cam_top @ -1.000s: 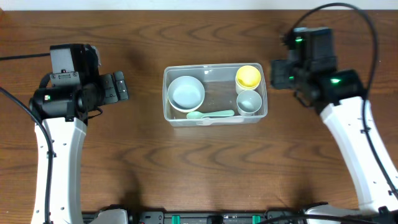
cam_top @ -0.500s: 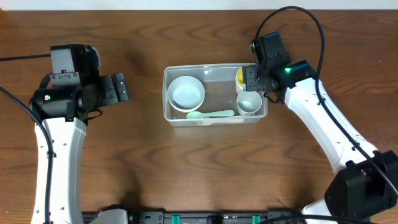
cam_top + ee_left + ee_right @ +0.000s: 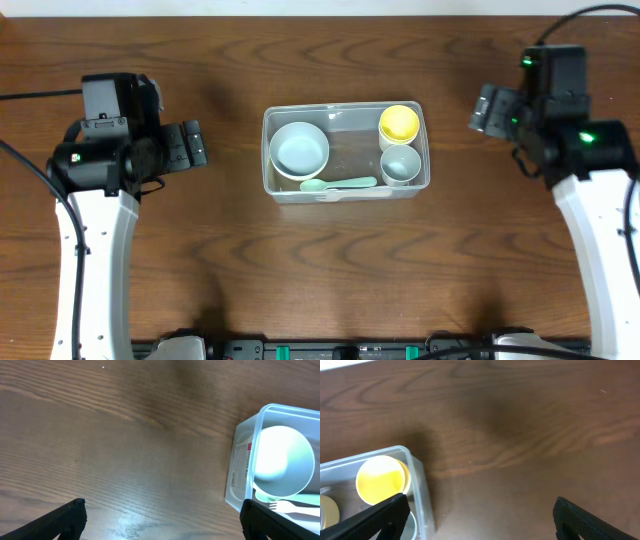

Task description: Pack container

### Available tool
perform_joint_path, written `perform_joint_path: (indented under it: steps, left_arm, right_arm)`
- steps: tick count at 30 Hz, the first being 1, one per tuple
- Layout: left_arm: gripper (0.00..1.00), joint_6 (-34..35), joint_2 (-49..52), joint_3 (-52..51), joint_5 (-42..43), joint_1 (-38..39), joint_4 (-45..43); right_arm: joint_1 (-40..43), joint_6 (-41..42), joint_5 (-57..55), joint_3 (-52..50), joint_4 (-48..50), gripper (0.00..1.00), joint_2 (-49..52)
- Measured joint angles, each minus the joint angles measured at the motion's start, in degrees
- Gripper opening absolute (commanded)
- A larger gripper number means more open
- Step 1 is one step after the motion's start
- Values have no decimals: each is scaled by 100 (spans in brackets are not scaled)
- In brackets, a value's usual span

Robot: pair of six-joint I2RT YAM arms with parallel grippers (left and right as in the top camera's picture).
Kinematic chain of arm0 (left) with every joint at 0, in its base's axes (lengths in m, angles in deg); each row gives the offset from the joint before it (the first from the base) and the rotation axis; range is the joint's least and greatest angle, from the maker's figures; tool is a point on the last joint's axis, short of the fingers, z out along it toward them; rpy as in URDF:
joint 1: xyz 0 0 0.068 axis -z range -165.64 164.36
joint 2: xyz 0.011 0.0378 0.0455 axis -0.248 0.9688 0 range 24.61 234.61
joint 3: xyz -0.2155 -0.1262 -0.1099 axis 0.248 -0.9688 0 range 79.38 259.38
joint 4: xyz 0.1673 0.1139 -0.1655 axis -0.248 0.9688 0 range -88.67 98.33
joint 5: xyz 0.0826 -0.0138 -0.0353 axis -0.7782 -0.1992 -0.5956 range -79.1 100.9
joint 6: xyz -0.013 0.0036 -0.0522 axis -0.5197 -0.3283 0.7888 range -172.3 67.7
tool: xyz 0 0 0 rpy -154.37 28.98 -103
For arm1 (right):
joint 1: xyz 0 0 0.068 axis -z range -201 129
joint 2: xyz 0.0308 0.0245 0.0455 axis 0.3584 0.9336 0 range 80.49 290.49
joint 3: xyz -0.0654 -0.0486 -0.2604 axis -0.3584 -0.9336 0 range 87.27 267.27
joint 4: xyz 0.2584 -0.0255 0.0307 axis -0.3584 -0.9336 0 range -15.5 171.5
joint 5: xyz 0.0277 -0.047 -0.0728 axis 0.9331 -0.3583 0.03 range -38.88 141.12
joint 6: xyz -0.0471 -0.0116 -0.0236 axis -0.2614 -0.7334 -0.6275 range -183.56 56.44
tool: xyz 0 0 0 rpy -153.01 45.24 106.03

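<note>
The clear container (image 3: 345, 108) sits mid-table. Inside it are a white bowl (image 3: 300, 149) at the left, a yellow cup (image 3: 399, 123) and a white cup (image 3: 400, 164) at the right, and a pale green spoon (image 3: 340, 184) along the front. My left gripper (image 3: 193, 143) hangs open left of the container, nothing between its fingers; its wrist view shows the container (image 3: 240, 460) and bowl (image 3: 282, 462) at the right. My right gripper (image 3: 484, 108) stands open and empty to the right of the container. In its wrist view the yellow cup (image 3: 381, 480) lies beside the left finger (image 3: 385, 517).
Bare brown wooden table (image 3: 330, 270) surrounds the container on all sides. Black cables trail from both arms near the left and right edges. A white strip runs along the table's far edge.
My right gripper was over the yellow cup in the container half a second ago; it has pulled back to the right and opened wider. The left arm has not moved.
</note>
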Motion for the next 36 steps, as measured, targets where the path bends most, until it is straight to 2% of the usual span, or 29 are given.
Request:
perform_joint_path:
  steps: [5, 8, 17, 21, 27, 36]
  left_arm:
    - [98, -2, -629, -44, 2, 4, 15]
    - [98, -61, -1379, -197, 4, 94, -39]
    - [98, -101, -3810, -1880, 11, 271, -243]
    - [98, -59, -4531, -2490, 9, 271, -243]
    - [98, -44, -4765, -2837, 9, 271, -243]
    - [98, -44, -4750, -2839, 9, 323, -251]
  right_arm:
    - [105, 44, 0, -256, -48, 95, -658]
    - [105, 105, -13, -688, 35, 96, -1233]
    - [105, 400, -90, -2752, 396, 99, -2817]
    - [105, 496, -120, -3515, 428, 99, -3488]
    - [105, 533, -284, -4247, 564, 99, -4083]
    - [105, 535, -114, -4409, 575, 99, -4089]
